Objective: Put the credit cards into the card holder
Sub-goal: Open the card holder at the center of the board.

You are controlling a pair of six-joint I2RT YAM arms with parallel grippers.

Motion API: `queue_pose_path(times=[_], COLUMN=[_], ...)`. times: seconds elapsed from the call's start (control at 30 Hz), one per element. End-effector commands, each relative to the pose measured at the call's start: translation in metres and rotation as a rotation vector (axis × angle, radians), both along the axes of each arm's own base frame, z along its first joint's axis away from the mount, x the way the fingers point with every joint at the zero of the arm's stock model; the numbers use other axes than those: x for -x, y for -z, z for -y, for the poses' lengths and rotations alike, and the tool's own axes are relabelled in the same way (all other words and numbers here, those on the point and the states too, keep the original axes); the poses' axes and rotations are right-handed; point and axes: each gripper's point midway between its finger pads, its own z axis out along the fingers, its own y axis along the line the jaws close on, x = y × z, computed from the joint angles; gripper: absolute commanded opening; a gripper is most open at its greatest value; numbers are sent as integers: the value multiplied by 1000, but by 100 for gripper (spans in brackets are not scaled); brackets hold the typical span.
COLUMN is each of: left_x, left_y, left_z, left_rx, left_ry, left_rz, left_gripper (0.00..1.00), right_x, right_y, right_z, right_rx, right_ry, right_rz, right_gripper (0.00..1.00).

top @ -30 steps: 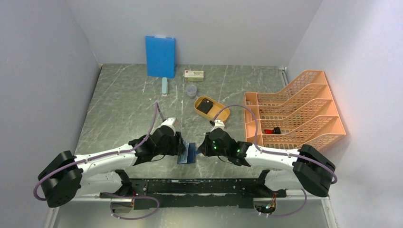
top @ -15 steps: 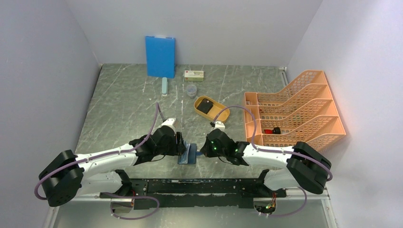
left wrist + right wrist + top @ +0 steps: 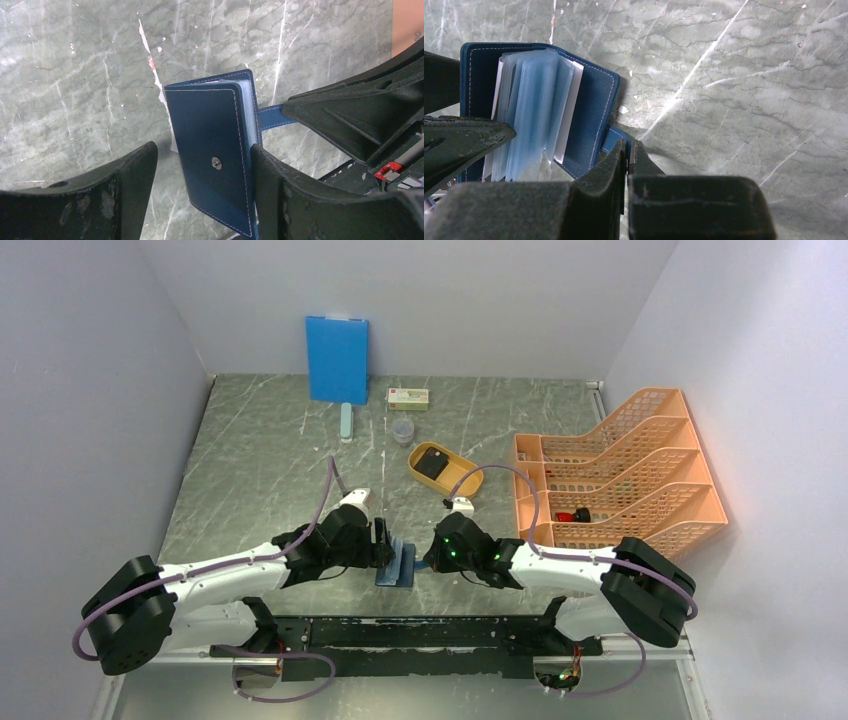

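The dark navy card holder (image 3: 397,565) lies on its back cover on the table between my two grippers, partly folded. In the left wrist view its cover with a metal snap (image 3: 215,150) sits between my open left gripper (image 3: 202,155); the right finger touches its edge and the left finger is apart from it. My right gripper (image 3: 628,147) is shut on the holder's clasp tab (image 3: 611,137). The clear sleeves (image 3: 534,110) fan out inside with pale edges among them; I cannot tell if they are cards. A dark flat thing (image 3: 432,462) lies in the yellow-orange tray.
The yellow-orange oval tray (image 3: 462,483) sits behind the grippers. An orange file rack (image 3: 620,475) fills the right side, with a red item (image 3: 572,515) in it. A bright blue board (image 3: 337,358), small box (image 3: 408,397), clear cup (image 3: 402,430) and pale bar (image 3: 346,422) stand at the back.
My right gripper has moved a little down with the tab, and the holder has folded closer together. The left arm has barely moved.
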Motion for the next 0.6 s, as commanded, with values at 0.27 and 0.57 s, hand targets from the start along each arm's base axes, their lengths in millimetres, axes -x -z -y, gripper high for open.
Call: queue_pose_path(times=[0.27, 0.57], left_x=[5, 8], left_y=[9, 16], left_z=[-8, -22], left_rx=[-25, -55], left_ry=[-1, -39], left_rz=[-5, -11], left_gripper=[58, 31], right_x=[-2, -2], right_y=[5, 16], right_z=[6, 19], right_rx=[14, 82], right_ry=[21, 61], right_rz=[-3, -17], right_gripper=[0, 0])
